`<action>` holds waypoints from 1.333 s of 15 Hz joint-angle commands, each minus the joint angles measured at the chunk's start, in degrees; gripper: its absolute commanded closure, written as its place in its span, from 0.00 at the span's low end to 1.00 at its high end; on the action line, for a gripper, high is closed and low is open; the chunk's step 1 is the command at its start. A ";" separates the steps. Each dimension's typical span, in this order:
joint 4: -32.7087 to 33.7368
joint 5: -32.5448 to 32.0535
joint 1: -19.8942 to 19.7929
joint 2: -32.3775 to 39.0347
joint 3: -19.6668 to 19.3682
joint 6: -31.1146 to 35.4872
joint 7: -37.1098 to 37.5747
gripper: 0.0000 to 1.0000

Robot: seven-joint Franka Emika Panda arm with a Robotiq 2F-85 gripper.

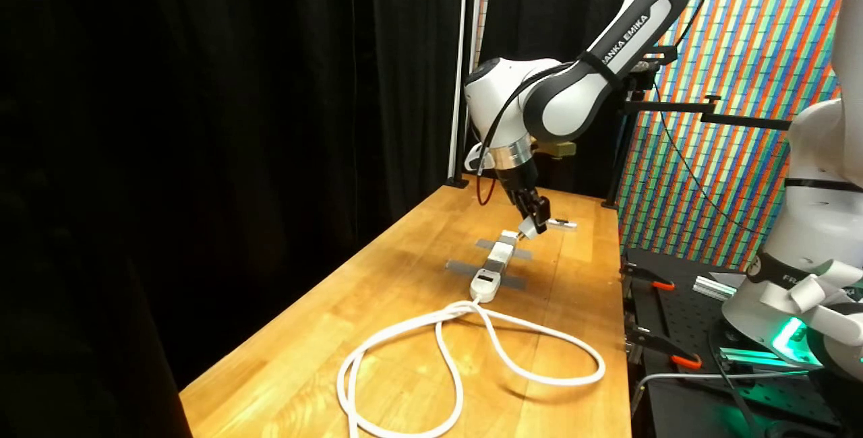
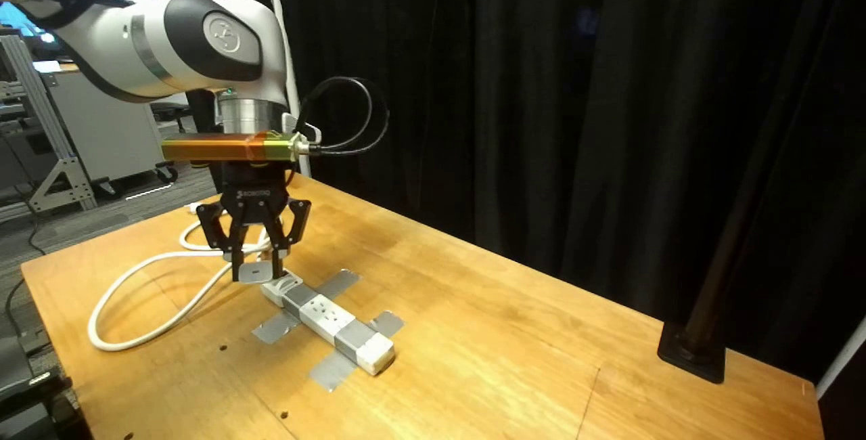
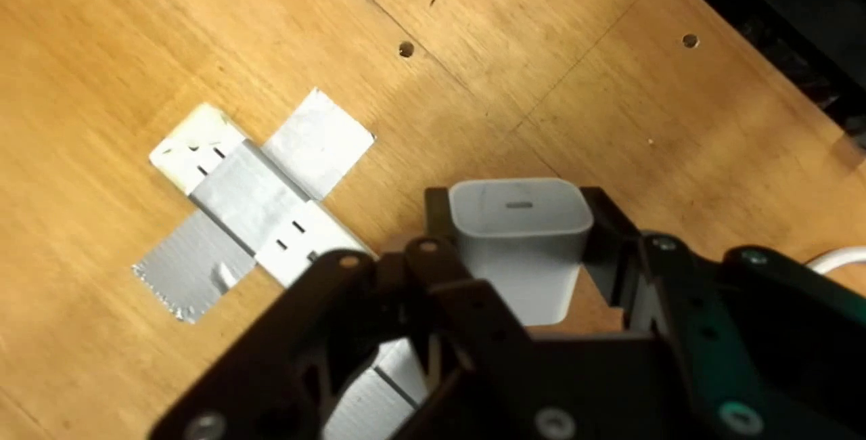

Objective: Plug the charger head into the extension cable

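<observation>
Pinching 1 charger (image 3: pixel 517 271) between the 2 fingers (image 3: pixel 438 213) of 1 gripper (image 2: pixel 258 269), pressing on both its sides. Holding it in the air above 1 table (image 2: pixel 514 338), just off one side of 1 strip (image 2: pixel 327 316) and apart from it. Pointing its prongs (image 1: pixel 520 236) down toward the strip in an exterior view, too small for counting. Showing 1 slot (image 3: pixel 519 205) on its upper face in the wrist view. Counting 2 tape bands (image 2: pixel 353 339) across the strip, with 4 ends stuck to the table. Not getting a full count of outlets (image 3: pixel 298 242), with part of the strip behind tape and gripper. Tracing 1 white cord (image 1: pixel 566 381) from the strip's end into loops on the table in both exterior views. Carrying 1 orange-yellow box (image 2: pixel 230 147) above the gripper. Spotting 3 table holes (image 3: pixel 406 49) in the wrist view, 2 orange-tipped clamps (image 1: pixel 657 343) at the table edge in an exterior view, and black curtain (image 2: pixel 575 122) in both.
</observation>
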 commanded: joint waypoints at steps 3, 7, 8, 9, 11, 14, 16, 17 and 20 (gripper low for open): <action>8.06 -1.32 1.67 6.43 -0.43 -5.49 18.47 0.77; 12.93 -0.40 3.48 10.81 -0.90 -11.51 30.28 0.77; 14.10 0.08 3.90 11.63 -0.99 -13.68 32.76 0.77; 15.38 0.64 4.32 12.37 -1.05 -16.21 35.11 0.77; 18.10 1.93 4.86 13.78 -1.17 -21.85 39.12 0.77; 23.26 4.52 4.60 16.96 -1.72 -30.52 42.82 0.77; 27.18 7.01 4.09 19.84 -2.16 -36.19 44.00 0.77; 29.15 8.41 3.84 21.45 -2.45 -38.75 44.40 0.77; 36.40 13.89 2.69 27.89 -3.00 -45.53 43.88 0.77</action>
